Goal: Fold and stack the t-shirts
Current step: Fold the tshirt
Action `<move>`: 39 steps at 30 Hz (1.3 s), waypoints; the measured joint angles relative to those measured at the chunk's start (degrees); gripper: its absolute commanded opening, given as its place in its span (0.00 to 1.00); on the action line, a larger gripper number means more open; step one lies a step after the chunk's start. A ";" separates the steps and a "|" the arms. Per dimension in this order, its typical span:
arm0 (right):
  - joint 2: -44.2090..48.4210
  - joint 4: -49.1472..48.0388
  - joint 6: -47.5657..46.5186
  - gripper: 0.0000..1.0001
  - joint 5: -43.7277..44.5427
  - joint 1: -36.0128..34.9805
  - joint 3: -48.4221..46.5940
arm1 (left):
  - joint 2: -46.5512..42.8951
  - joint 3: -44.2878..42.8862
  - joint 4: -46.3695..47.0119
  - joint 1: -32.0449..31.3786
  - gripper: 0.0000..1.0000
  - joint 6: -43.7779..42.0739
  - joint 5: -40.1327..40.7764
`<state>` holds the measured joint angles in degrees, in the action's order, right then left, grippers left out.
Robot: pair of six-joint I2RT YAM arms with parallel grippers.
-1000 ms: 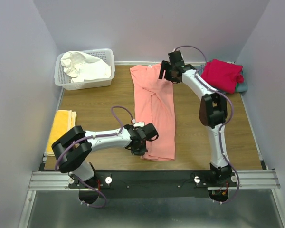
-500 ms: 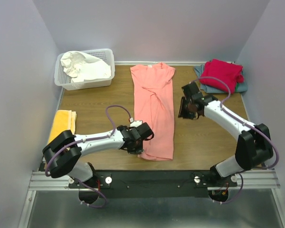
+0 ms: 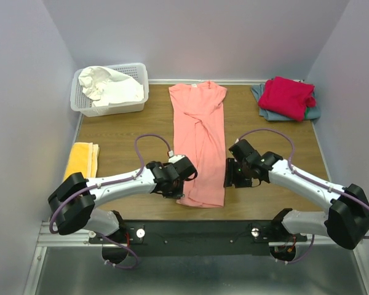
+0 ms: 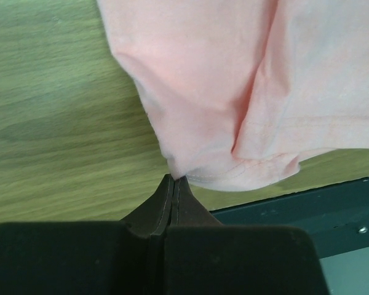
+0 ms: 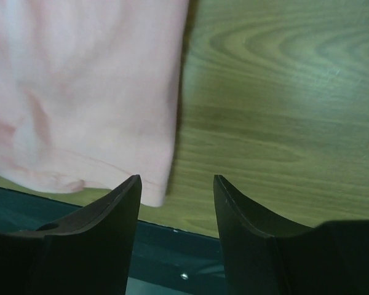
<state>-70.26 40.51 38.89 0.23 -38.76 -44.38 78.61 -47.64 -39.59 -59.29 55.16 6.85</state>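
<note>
Plainly, a wooden table [image 3: 123, 138] sits between pale lilac walls. At its far left a white lattice basket [image 3: 138, 74] holds a white t-shirt [image 3: 111, 86], and a folded yellow cloth [image 3: 81, 161] lies at the left edge. The left gripper [image 4: 174, 179], fingers pressed together, touches the near left hem corner of the salmon-pink t-shirt [image 3: 200, 129], which is spread lengthwise mid-table. The right gripper [image 5: 175, 181], jaws apart and empty, hovers just beside the hem's right corner. At the far right, a crimson-red t-shirt [image 3: 287, 96] lies on a grey-blue t-shirt [image 3: 265, 112].

Bare table [image 3: 129, 126] wood is left open on both sides of the salmon-pink shirt [image 3: 200, 132]. Far corners are blocked: basket [image 3: 107, 111] left, crimson-red shirt [image 3: 287, 97] right. Left edge is taken by yellow cloth [image 3: 81, 161].
</note>
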 measured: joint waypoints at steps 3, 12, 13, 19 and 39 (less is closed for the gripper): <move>0.48 -0.26 1.05 0.62 -1.38 -0.74 2.54 | 0.24 -1.01 -2.73 0.00 0.00 -0.39 0.22; 0.63 -4.02 4.31 0.60 -5.57 -5.16 6.32 | 2.16 -1.66 -4.42 0.00 0.00 -2.03 -1.53; 0.33 -4.87 4.70 0.60 -5.95 -5.81 6.32 | 2.45 -1.66 -4.42 0.00 0.00 -2.25 -1.81; -2.95 -7.65 6.10 0.53 -6.99 -8.98 6.32 | 3.87 -1.66 -4.42 0.00 0.00 -3.48 -3.65; -4.76 -9.25 8.28 0.04 -6.95 -10.32 9.44 | 4.13 -0.46 -3.56 0.00 0.00 -3.72 -5.38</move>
<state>-75.02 31.27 47.18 -6.72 -49.08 -34.94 82.74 -48.10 -43.16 -59.29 51.44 1.48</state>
